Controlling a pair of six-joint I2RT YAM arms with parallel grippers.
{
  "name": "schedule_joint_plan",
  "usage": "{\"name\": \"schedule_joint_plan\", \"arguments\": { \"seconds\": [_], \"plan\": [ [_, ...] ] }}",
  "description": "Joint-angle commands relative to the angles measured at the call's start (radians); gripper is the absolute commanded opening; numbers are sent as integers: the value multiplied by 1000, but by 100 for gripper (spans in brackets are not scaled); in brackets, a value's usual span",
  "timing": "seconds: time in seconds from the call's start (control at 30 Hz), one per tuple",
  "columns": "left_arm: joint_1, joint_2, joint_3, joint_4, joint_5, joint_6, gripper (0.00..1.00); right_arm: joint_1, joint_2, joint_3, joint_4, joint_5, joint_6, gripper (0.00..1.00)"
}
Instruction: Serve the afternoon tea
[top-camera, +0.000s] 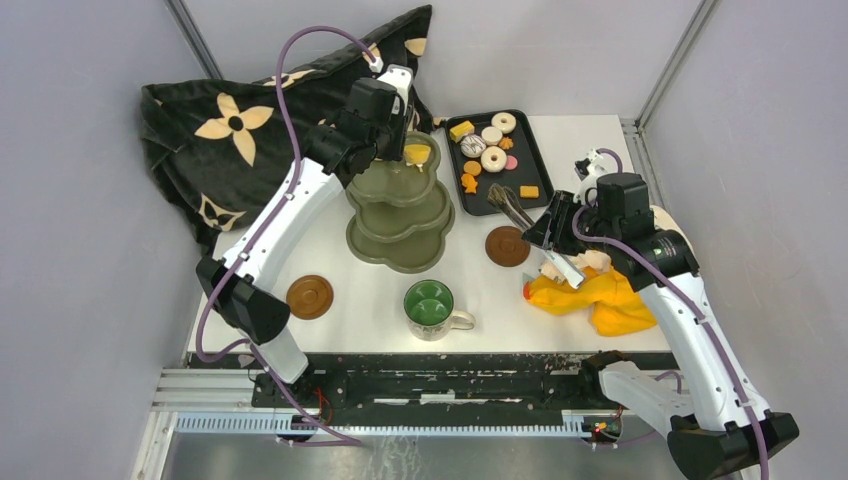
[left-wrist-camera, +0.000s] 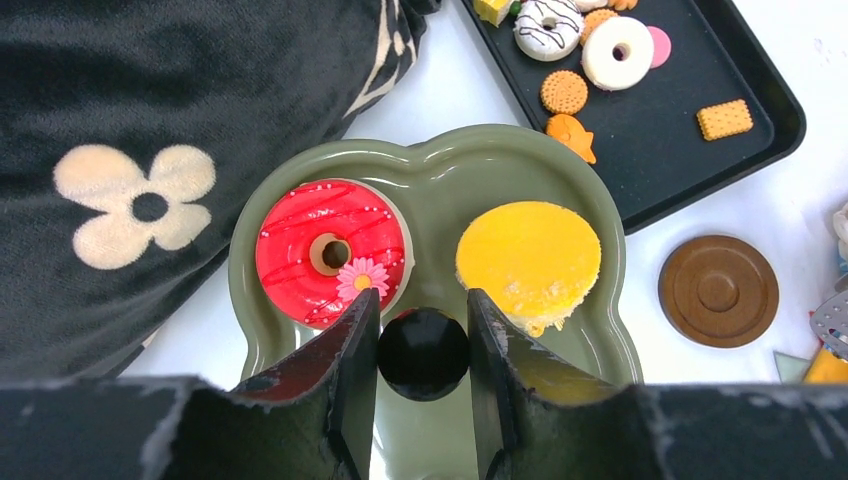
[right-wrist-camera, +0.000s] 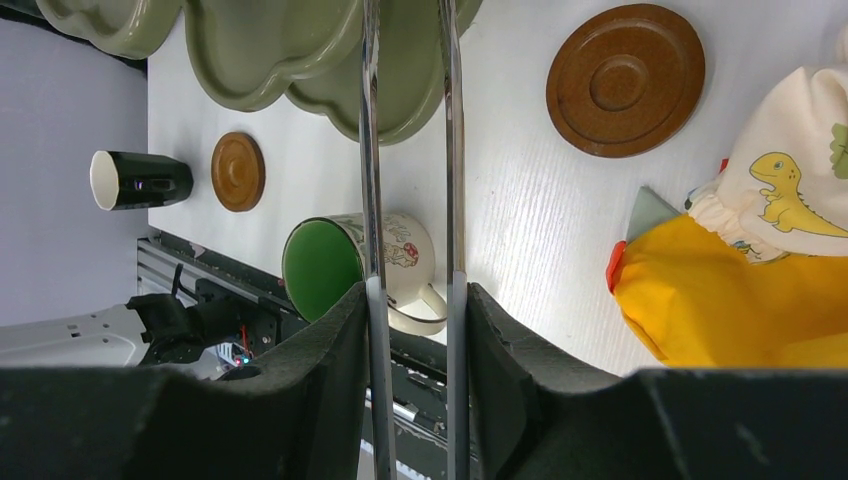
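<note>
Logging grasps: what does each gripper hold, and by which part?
Right gripper clamps the metal tongs by both arms, partway along. Left gripper straddles the stand's black knob; grip unclear.

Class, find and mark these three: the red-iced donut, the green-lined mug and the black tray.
red-iced donut (left-wrist-camera: 290, 235): left wrist view, on the icing beside its hole.
green-lined mug (top-camera: 429, 302): top external view, on its green inside.
black tray (left-wrist-camera: 650, 135): left wrist view, on bare tray floor.
</note>
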Motion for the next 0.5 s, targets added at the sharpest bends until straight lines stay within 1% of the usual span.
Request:
{"name": "schedule_joint_plan", "arguments": {
  "seconds": [0.0, 0.07, 0.13, 0.3, 0.47],
  "plan": [
    [5, -52, 16, 8, -68, -1, 4, -5, -5, 4, 78, -18, 8, 42],
    [4, -59, 27, 8, -101, -28, 3, -4, -6, 7, 75, -17, 7, 42],
    [4, -73, 34, 17, -173, -77, 3, -4, -7, 7, 75, -16, 6, 42],
    [5, -144, -33, 119, -269, -207, 3, -4, -21, -3, 70, -10, 7, 42],
    [5, -162, -61, 162, -372, -344, 3, -5, -33, -18, 75, 0, 10, 42]
  ]
}}
